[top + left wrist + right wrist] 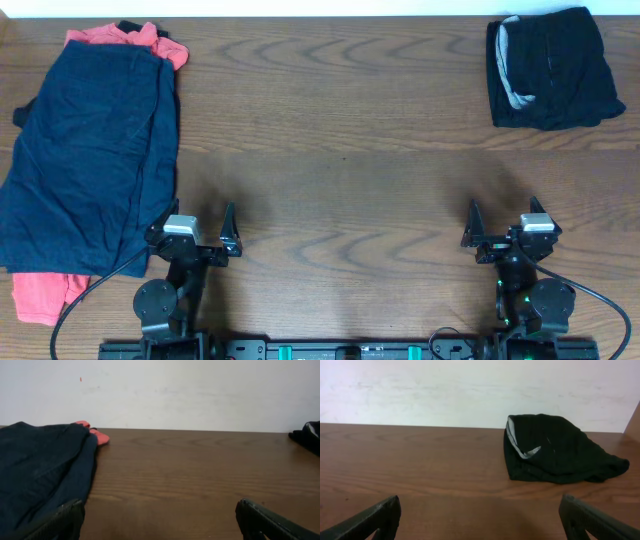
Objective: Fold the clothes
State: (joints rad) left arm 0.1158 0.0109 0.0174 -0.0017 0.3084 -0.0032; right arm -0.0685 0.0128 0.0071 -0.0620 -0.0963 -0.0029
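Done: one black folded fabric garment with a pale grey lining lies as a compact bundle at about 1 o'clock on the table in the overhead view. It looks already folded and set aside.
Left to do: a rumpled pile at about 9 o'clock looks unfolded, so most of the task appears to lie ahead.
Pile, top layer: a large dark navy blue soft garment is spread loosely with creases and covers most of the heap.
Pile, underneath: coral-red fabric pieces show at the pile's 12 o'clock edge and again at its 7 o'clock corner. How many there are cannot be told.
Containers: no basket, bin or tray is in view. All the clothes lie directly on the brown wooden table.
Left gripper: the left gripper sits at about 7 o'clock, just beside the pile's near edge. Its jaws are spread wide and hold nothing.
Right gripper: the right gripper sits at about 5 o'clock, well apart from the black bundle. Its jaws are likewise spread wide and empty.
Step in hand: neither arm is on cloth, so the next garment would probably come from the navy pile, nearest the left arm.
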